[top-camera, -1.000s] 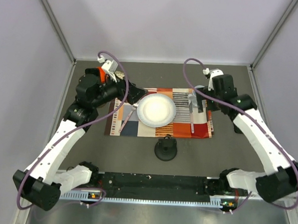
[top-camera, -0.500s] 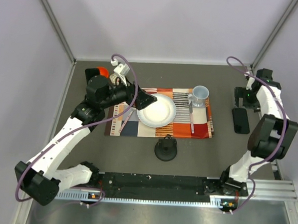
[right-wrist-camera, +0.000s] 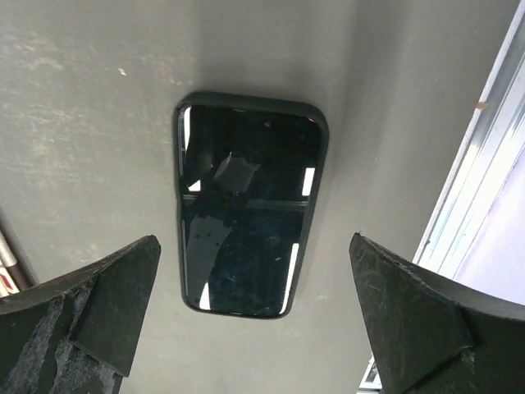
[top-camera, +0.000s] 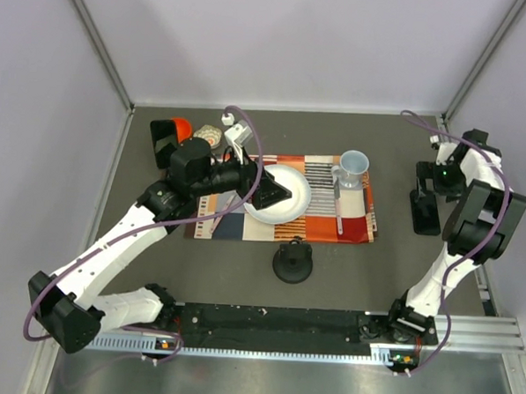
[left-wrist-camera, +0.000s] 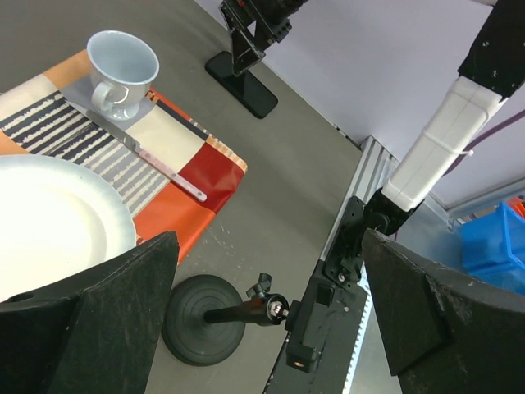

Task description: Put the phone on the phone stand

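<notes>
The phone lies flat, screen up, on the grey table at the far right, seen from right above in the right wrist view. It also shows in the top view and the left wrist view. My right gripper is open and hangs just above the phone, its fingers spread wider than the phone and apart from it; in the top view this gripper covers the phone's far end. The phone stand shows partly at the back left, behind my left arm. My left gripper is open and empty over the white plate.
A striped placemat holds a white plate, a pale blue cup and a knife. A black round-based post with a clamp head stands in front of the mat. A red-orange object sits back left. A rail runs along the near edge.
My right arm swung from the cup to the far right and came down over the phone. My left gripper moved right, from the mat's left edge to over the plate.
</notes>
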Tool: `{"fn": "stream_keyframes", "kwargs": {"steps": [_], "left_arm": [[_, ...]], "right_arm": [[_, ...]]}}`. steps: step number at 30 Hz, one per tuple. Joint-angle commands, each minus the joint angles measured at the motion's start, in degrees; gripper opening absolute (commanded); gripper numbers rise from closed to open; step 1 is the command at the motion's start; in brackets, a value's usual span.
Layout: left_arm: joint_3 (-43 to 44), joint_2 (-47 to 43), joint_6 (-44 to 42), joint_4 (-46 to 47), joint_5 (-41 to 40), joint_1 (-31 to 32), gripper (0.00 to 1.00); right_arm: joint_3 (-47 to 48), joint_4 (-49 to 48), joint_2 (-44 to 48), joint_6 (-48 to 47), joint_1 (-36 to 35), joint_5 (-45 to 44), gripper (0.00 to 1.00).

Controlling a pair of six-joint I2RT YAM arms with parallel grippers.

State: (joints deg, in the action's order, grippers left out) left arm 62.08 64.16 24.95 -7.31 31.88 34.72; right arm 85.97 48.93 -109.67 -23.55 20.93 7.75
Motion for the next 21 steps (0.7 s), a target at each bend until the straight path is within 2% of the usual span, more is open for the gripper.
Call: {"fn": "stream_keyframes", "kwargs": {"steps": [1,5,21], "left_arm": [[2.9,0.7,-1.5,0.6,0.5,0.7,0.98],[2.8,1.1,-1.7,0.7,0.2,0.7,0.98],[2.3,1.4,-1.6,1.1,0.1,0.6,0.98]], "right_arm": [[2.8,-0.5,-1.1,-2.4,2.2,3.2,0.99],[3.3,0.1,-3.0,-2.5,2.3,5.3,0.99],[1.2,-0.2,-6.2,-2.2,1.0,2.0,0.98]]}}
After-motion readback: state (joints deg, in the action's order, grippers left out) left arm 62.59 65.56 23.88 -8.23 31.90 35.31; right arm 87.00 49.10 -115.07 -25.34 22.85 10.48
